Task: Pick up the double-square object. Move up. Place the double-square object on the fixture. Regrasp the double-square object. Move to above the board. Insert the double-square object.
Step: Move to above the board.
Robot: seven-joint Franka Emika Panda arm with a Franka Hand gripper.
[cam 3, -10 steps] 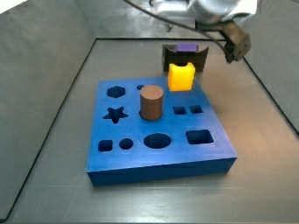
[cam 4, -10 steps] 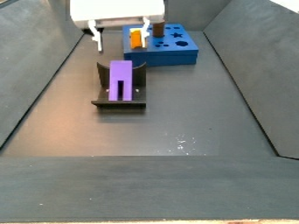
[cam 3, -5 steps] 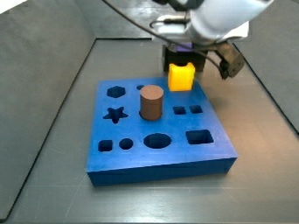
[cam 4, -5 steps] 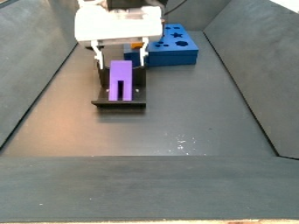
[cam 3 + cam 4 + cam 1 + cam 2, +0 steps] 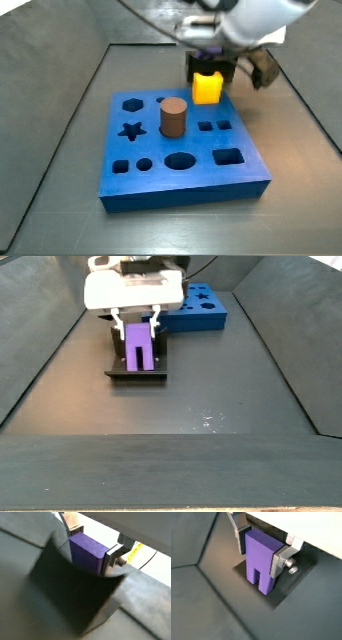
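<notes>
A: Purple plastic sits between the silver plates in both wrist views. The double-square object (image 5: 89, 552) stands on the fixture (image 5: 73, 597), and the gripper (image 5: 262, 548) has a finger (image 5: 280, 560) against each flank. Are they clamping it?

B: They look narrow and touching its sides in both wrist views, but I cannot tell whether they are pressing.

A: And in a side view?

B: The gripper (image 5: 138, 318) is lower than half a second ago, now straddling the top of the double-square object (image 5: 139, 348) on the fixture (image 5: 136, 373); the board (image 5: 198, 309) lies behind.

A: The opposite side?

B: The arm partly hides the fixture. The board (image 5: 183, 150) holds the brown cylinder (image 5: 173, 117) and yellow block (image 5: 206, 87), unchanged; the gripper (image 5: 230, 72) is behind the yellow block.
</notes>
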